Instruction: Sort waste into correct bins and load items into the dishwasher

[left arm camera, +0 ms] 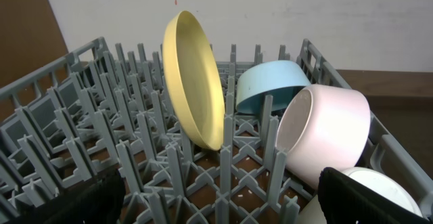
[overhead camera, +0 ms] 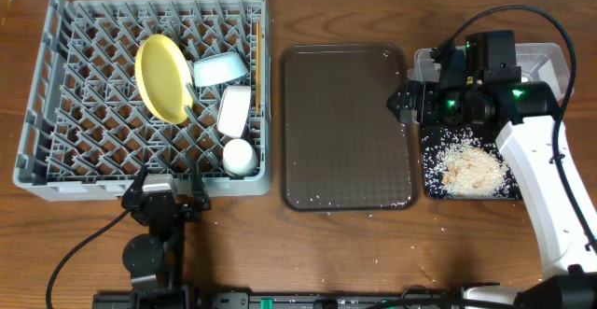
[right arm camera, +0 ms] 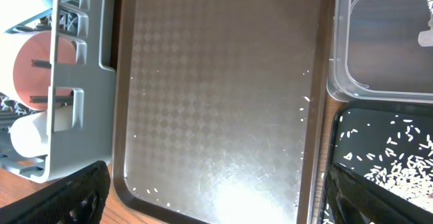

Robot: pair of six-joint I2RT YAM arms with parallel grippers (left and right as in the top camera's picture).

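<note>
brown tray (overhead camera: 345, 122): lies flat in the middle of the table, bare but for a few stray grains (overhead camera: 308, 200) along its 6 o'clock edge.
dish rack (overhead camera: 93, 94): at 9 o'clock from the brown tray, just beside it with a thin strip of wood between.
yellow plate (overhead camera: 160, 77): stands on edge between pegs near the rack's middle, leaning a little.
light-blue bowl (overhead camera: 220, 68): on its side, at 3 o'clock from the plate.
white bowl (overhead camera: 235, 109): on its side, at 6 o'clock from the blue one and just beside it.
white cup (overhead camera: 240, 157): at 6 o'clock from the white bowl, near the rack's corner.
clear tub (overhead camera: 541, 62): at 2 o'clock from the brown tray, partly hidden under the right arm.
black tray (overhead camera: 431, 183): at 4 o'clock from the brown tray, its long side against the tub.
rice (overhead camera: 471, 169): heaped with tan crumbs on the black tray, loose grains scattered around the heap.
right pincer (right arm camera: 216, 173): released and holding nothing, above the brown tray's 3 o'clock edge, with both bins close beside it.
left pincer (left arm camera: 220, 176): released and holding nothing, at the rack's 6 o'clock wall, pegs right in front.
open room: bare wood at 6 o'clock from the trays, dotted with a few grains.
cable (overhead camera: 75, 244): runs across the table from the left arm toward 8 o'clock.
table (overhead camera: 373, 253): dark brown wood.
wall (left arm camera: 304, 14): plain white, behind the rack.
</note>
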